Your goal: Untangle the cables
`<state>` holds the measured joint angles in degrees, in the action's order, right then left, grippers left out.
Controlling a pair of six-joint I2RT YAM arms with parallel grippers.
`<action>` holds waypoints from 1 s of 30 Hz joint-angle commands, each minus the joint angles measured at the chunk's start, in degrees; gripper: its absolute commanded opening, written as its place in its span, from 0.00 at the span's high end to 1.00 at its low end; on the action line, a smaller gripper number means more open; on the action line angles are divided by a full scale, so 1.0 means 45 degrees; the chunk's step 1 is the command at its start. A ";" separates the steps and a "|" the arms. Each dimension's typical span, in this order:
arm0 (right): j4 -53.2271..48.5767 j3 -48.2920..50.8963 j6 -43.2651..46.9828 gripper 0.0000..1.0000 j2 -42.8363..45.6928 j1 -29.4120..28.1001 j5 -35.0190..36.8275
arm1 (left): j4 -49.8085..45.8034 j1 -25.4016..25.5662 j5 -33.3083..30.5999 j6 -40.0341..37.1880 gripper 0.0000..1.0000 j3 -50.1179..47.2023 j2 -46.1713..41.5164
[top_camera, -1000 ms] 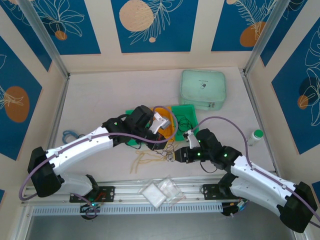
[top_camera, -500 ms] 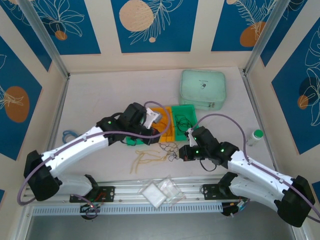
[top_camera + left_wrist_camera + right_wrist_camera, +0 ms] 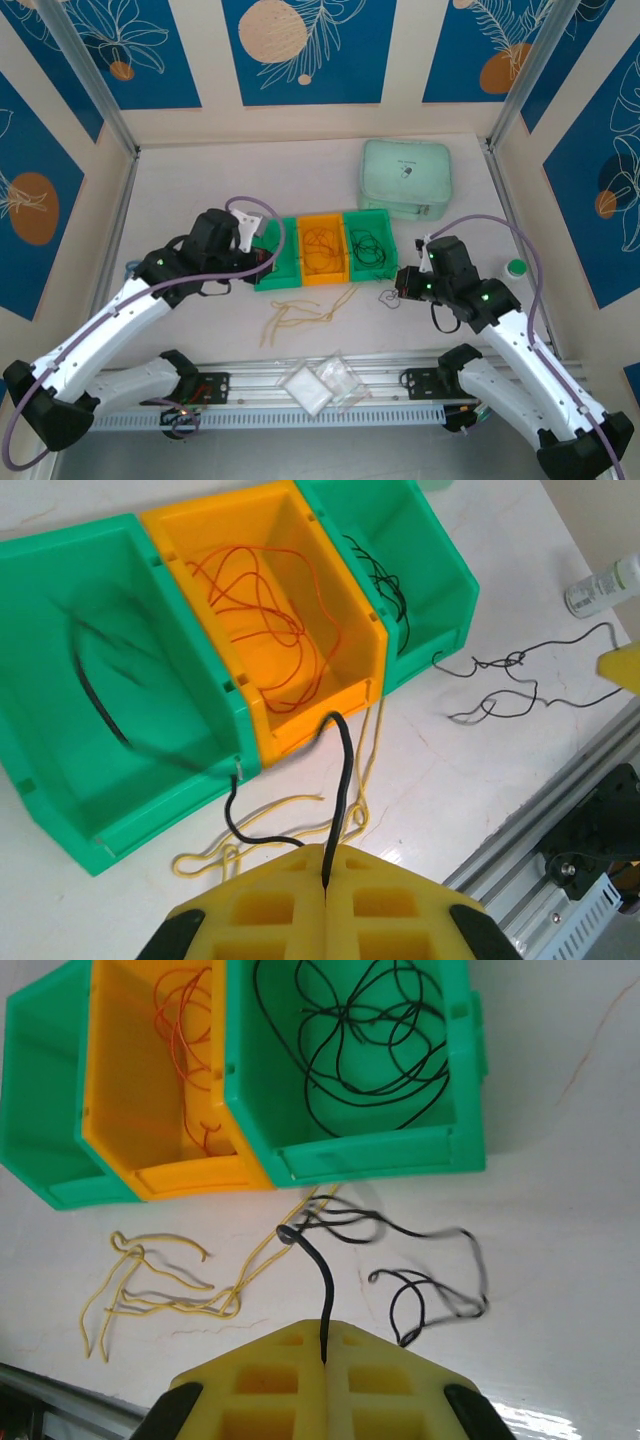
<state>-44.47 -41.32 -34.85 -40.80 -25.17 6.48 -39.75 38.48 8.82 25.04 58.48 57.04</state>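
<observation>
Part sorted: brown-orange cables (image 3: 265, 610) binned; my left fingers (image 3: 290, 905) pinched a black strand (image 3: 345, 770), right fingers (image 3: 285, 1380) another black strand (image 3: 326, 1280); yellow cables (image 3: 298, 316) lay loose on the counter (image 3: 200, 180).

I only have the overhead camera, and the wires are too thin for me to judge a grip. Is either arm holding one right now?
Observer: Yes. The left gripper has its jaws shut on a black wire, pinched right at the tips.
Operator: Where does that wire lead?
Observer: It rises to the front wall of the left green bin, and a blurred stretch of it arcs inside that bin.
Operator: And the right arm?
Observer: The right gripper has its jaws shut on a second black wire, whose loops trail across the table in front of the right green bin.
</observation>
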 commanded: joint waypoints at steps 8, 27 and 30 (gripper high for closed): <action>-0.1159 -0.1585 0.0563 1.00 0.0860 0.0442 -0.0114 | -0.0438 -0.0157 0.0331 -0.0387 1.00 0.0042 -0.0225; -0.2784 -0.2517 0.0927 1.00 0.1182 0.0674 0.2117 | 0.1258 -0.0171 0.2269 -0.0643 1.00 0.0886 0.1594; -0.2807 -0.2426 0.0947 1.00 0.0860 0.0853 0.1886 | 0.2122 -0.0157 0.2909 -0.0545 1.00 0.1227 0.2476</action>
<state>-56.31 -52.62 -31.24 -35.88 -21.96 14.85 -35.42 38.26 17.28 23.55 61.21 65.67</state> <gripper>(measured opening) 0.053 0.047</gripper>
